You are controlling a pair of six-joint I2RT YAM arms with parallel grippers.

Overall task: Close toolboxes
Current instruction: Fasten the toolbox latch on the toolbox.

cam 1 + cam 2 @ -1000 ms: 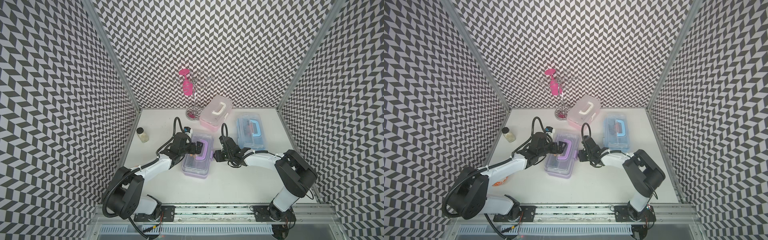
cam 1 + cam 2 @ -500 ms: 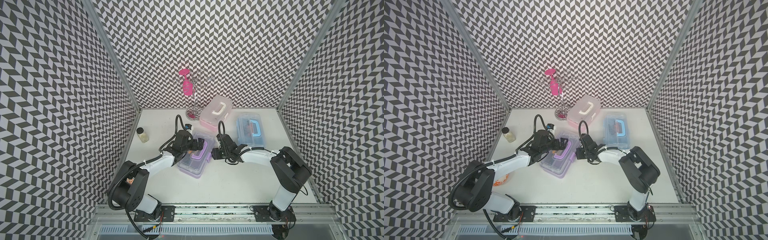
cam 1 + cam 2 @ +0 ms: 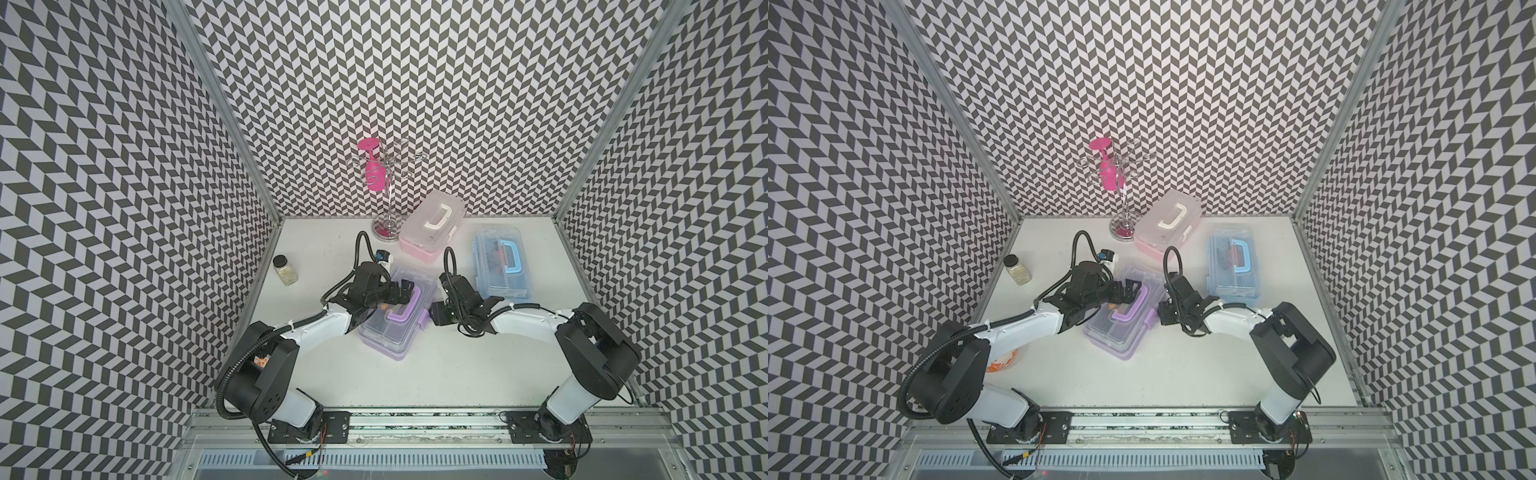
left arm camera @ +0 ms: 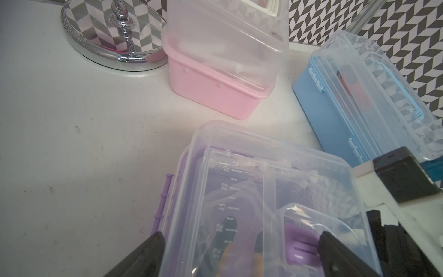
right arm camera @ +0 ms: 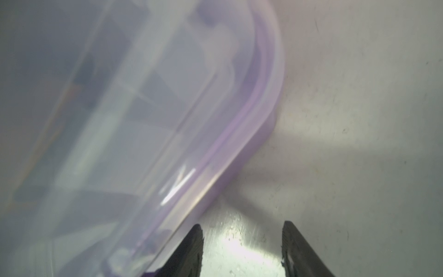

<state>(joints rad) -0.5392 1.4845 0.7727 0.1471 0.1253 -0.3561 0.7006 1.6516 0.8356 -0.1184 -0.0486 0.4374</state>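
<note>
The purple toolbox (image 3: 386, 336) (image 3: 1115, 332) lies askew mid-table with its clear lid down on the base. A purple latch (image 3: 1148, 328) sticks out of the side that faces my right arm. My left gripper (image 3: 402, 291) (image 4: 239, 242) hovers open over that lid, its fingers (image 4: 148, 254) spread wide across it by the purple handle. My right gripper (image 3: 435, 322) (image 5: 242, 249) is open, low beside the latch side, with only bare table between its fingers (image 5: 191, 249). Behind stand the pink toolbox (image 3: 430, 226) and the light blue toolbox (image 3: 500, 266), both with lids down.
A chrome glass stand (image 3: 384, 208) holding a pink glass (image 3: 372, 170) stands at the back beside the pink toolbox. A small black-capped jar (image 3: 284, 270) is near the left wall. An orange-and-white bowl (image 3: 1003, 361) peeks from under my left arm.
The purple toolbox has been turned, its far end now pointing toward the right. My left gripper stayed over its lid, and my right gripper stayed by its side, open throughout.
</note>
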